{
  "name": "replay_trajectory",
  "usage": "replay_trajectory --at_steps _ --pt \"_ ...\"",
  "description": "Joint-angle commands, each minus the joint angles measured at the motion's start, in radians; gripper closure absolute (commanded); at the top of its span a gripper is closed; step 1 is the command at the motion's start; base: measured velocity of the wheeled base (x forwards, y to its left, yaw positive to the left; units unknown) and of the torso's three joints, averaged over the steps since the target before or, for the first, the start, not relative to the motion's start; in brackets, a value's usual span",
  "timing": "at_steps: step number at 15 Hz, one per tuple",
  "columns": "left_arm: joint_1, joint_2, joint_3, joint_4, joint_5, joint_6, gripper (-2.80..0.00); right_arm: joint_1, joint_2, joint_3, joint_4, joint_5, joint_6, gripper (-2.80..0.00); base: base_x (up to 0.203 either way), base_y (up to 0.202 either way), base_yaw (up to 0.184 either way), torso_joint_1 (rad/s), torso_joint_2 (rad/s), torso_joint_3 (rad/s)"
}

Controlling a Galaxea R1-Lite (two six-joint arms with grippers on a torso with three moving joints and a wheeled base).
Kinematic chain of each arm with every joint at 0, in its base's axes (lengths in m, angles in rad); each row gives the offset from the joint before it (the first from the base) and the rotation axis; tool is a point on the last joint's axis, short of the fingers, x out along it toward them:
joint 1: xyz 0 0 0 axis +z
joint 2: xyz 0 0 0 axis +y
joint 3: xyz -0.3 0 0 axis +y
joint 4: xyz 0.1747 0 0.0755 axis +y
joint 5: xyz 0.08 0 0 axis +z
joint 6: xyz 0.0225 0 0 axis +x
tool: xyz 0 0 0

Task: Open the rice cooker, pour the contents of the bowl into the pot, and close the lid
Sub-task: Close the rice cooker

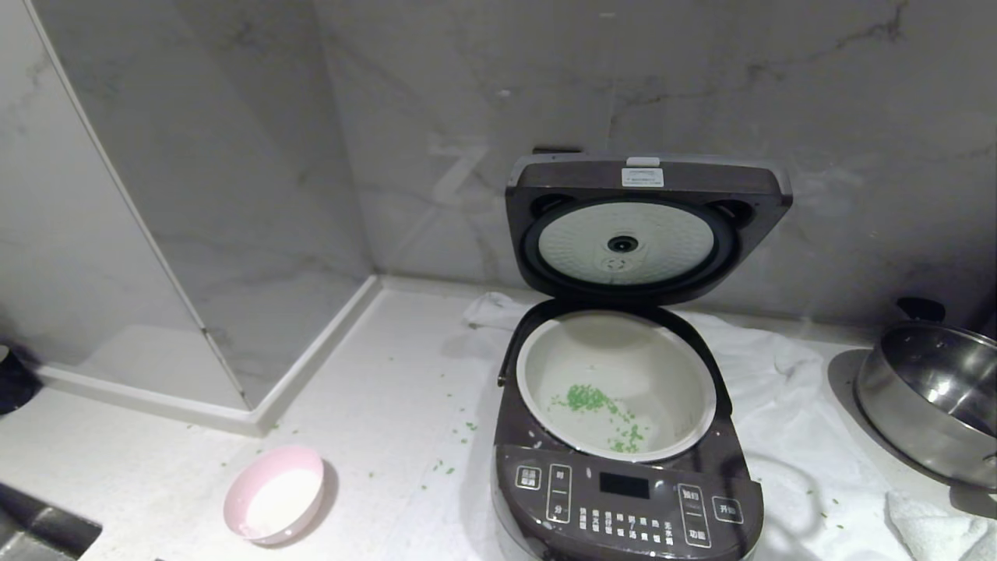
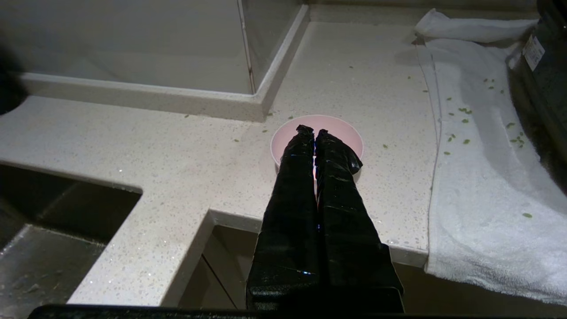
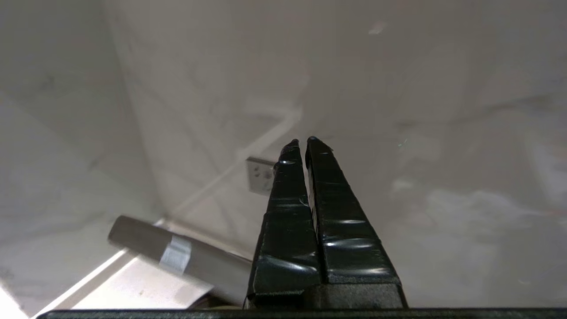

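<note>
walls: grey-veined marble panels (image 1: 195,195) rise behind and to the left of the worktop, meeting in a corner with a raised white kerb.
worktop: pale speckled stone (image 1: 389,389); a dark sunken cut-out (image 2: 53,230) opens at its near left edge; green grains lie scattered on it.
left hand: (image 2: 313,131) fingers pressed together, holding nothing, held back on the near side of the bowl, pointing toward it.
bowl: pale pink (image 1: 274,494), upright on bare worktop near the front edge, well left of the rice cooker, nothing showing inside it.
cloth: white towel (image 1: 787,405) spread under and right of the cooker.
rice cooker: dark body (image 1: 628,499) at centre; lid (image 1: 646,226) standing upright, silvery plate facing forward.
pot: cream-white (image 1: 615,382), seated in the cooker, green grains on its floor.
right hand: (image 3: 302,141) fingers pressed together, holding nothing, raised before the marble wall above the lid's edge.
steel pan: (image 1: 931,397) at the far right edge.
</note>
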Motion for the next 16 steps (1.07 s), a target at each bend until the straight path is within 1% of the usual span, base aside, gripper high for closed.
replay_trajectory --at_steps 1,4,5,7,9,12,14,16 --pt "0.0 -0.001 0.001 0.006 0.0 -0.001 0.0 0.063 0.277 -0.161 0.084 0.001 0.002 0.0 0.0 0.0 0.0 0.0 0.0 0.0" --pt "-0.002 -0.001 0.0 0.006 0.0 -0.004 0.0 0.159 0.438 -0.275 0.154 -0.016 0.003 0.0 0.0 0.0 0.0 0.0 0.0 0.0" --pt "0.0 -0.001 0.0 0.006 0.0 -0.004 0.0 0.191 0.473 -0.298 0.177 -0.03 0.003 0.0 0.0 0.0 0.0 0.0 0.0 0.0" --pt "-0.002 -0.001 0.0 0.006 0.001 -0.004 0.0 0.225 0.518 -0.315 0.192 -0.043 0.004 0.0 0.0 0.0 0.0 0.0 0.0 0.0" --pt "-0.002 -0.001 0.0 0.006 0.001 -0.004 0.0 0.236 0.522 -0.302 0.194 -0.055 0.013 0.0 0.0 0.0 0.0 0.0 0.0 0.0" --pt "-0.002 -0.002 0.0 0.008 0.0 -0.004 0.0 0.234 0.5 -0.279 0.211 -0.06 0.068 0.0 0.0 0.0 0.0 0.0 0.0 0.0" --pt "-0.002 -0.001 0.0 0.008 0.001 -0.006 0.0 0.241 0.446 -0.23 0.254 -0.059 0.086 0.0 0.0 0.0 0.0 0.0 0.0 0.0" --pt "-0.002 -0.001 0.0 0.008 0.0 -0.015 0.0 0.27 0.372 -0.151 0.265 -0.058 0.133 0.0 0.0 0.0 0.0 0.0 0.0 0.0"
